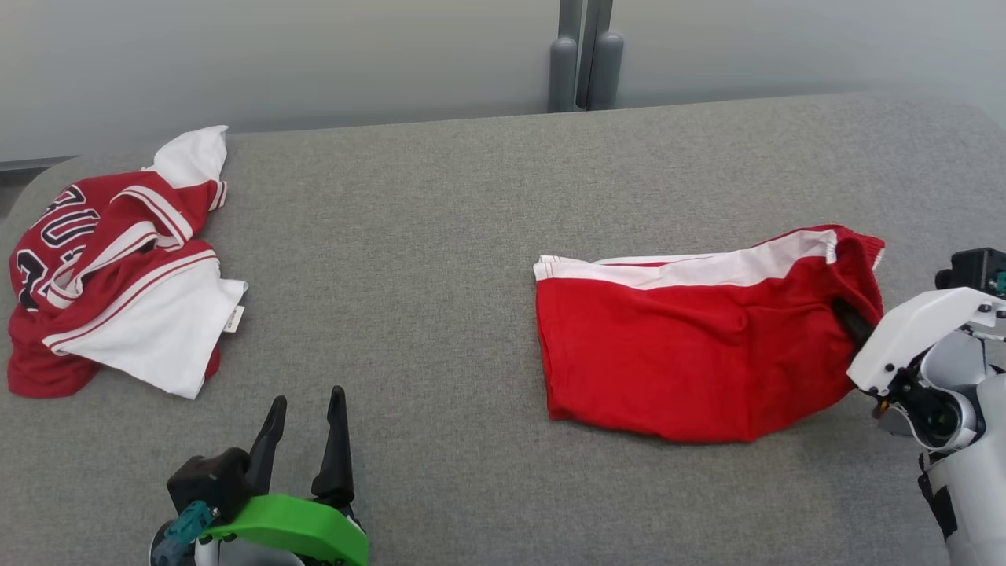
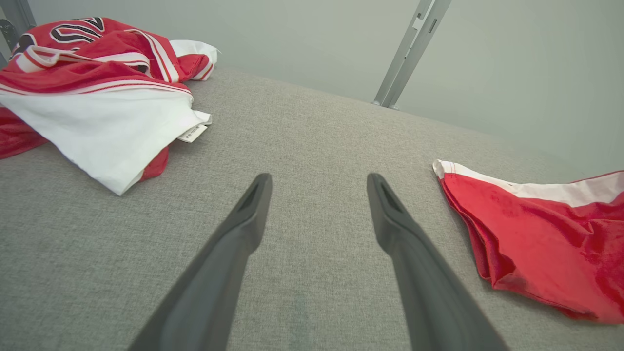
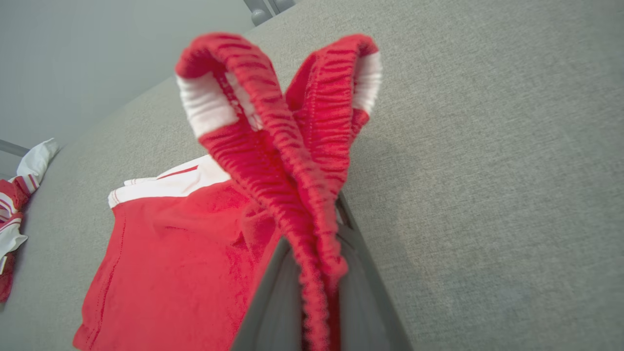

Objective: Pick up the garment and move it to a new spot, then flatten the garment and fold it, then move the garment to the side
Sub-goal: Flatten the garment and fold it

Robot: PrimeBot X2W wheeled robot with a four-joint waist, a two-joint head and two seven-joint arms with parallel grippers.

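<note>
Now, nearest the robot, the left gripper [image 1: 308, 395] hovers low over the grey cloth-covered surface [image 1: 440, 236], its two dark fingers spread wide with nothing between them. Further out on the right, the right gripper [image 1: 853, 321] is clenched on the elastic waistband [image 3: 292, 146] of the red shorts [image 1: 692, 354]. In the right wrist view the gathered band is pinched between the fingers and its two loops stand above the tips in a V. The rest of the shorts lies on the surface right of centre, roughly flat but rumpled, with a white side stripe [image 1: 707, 270] along the far edge.

I judge the shorts to be light and mostly limp: thin knit that will sag and fold on itself once lifted, with little stiffness to hold a shape. The ribbed elastic is the thickest, grippiest part, so the waistband is a sound place to hold, and a pinch through both layers should not slip. Held at one point, though, the cloth would hang in a bunch. For flattening, a second hold by the free left gripper at the left hem corner looks needful. The cloth surface may drag on the fabric if it is slid rather than lifted.

Farther left, well apart, a red-and-white jersey [image 1: 110, 259] lies crumpled, and beyond the far edge two grey posts [image 1: 585, 63] stand against the wall.
</note>
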